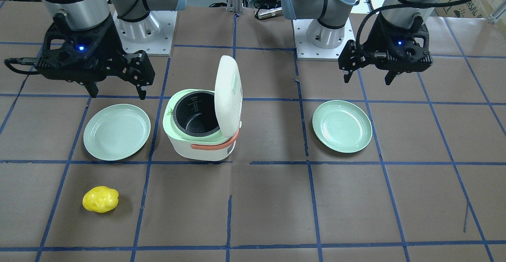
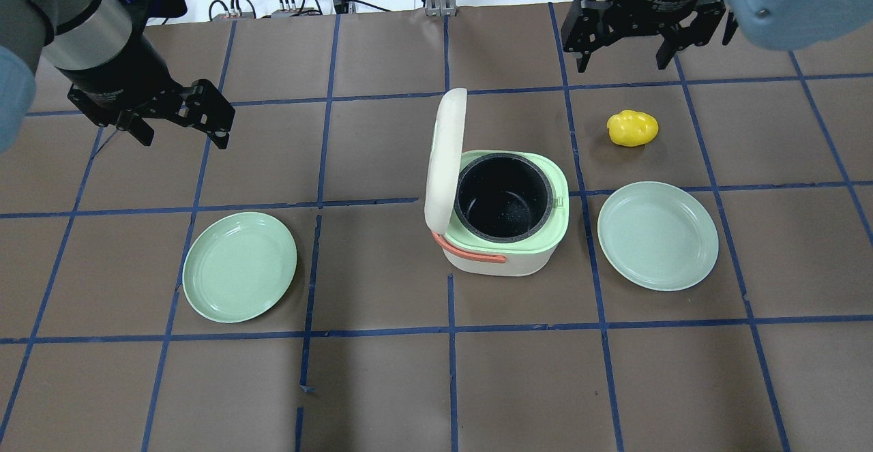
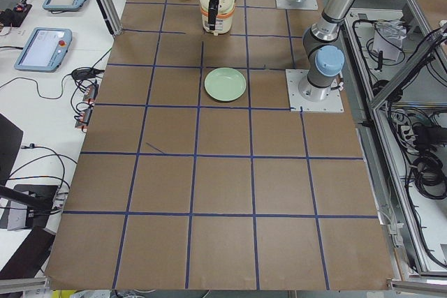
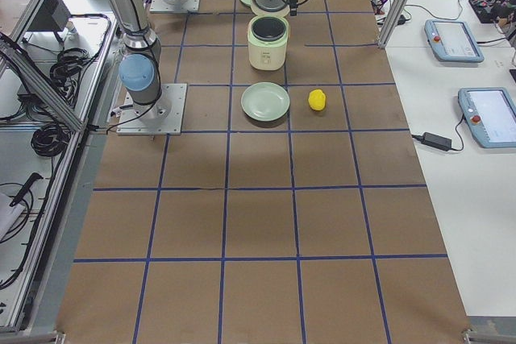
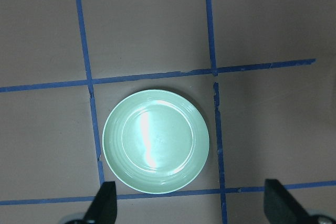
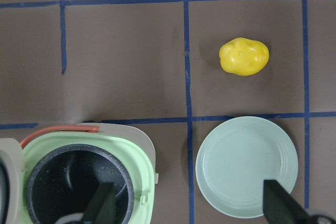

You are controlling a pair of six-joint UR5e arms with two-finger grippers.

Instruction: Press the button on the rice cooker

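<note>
The small white rounded rice cooker with mint-green rim [image 2: 508, 264] sits mid-bench [image 2: 382, 384], lid upright (black pot exposed), between two mint-green round plates [image 2: 239, 266]. Left gripper [image 2: 184, 142] and right gripper [image 2: 621, 65] hang spread wide, empty.

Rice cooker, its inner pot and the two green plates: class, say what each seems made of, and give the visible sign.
Rice cooker: probably moulded plastic; matte white shell, rounded corners. Inner pot: likely coated metal; black, finely speckled surface. Left-side plate and right-side plate: plastic or melamine, perhaps; uniform mint colour with soft glossy highlights.
</note>
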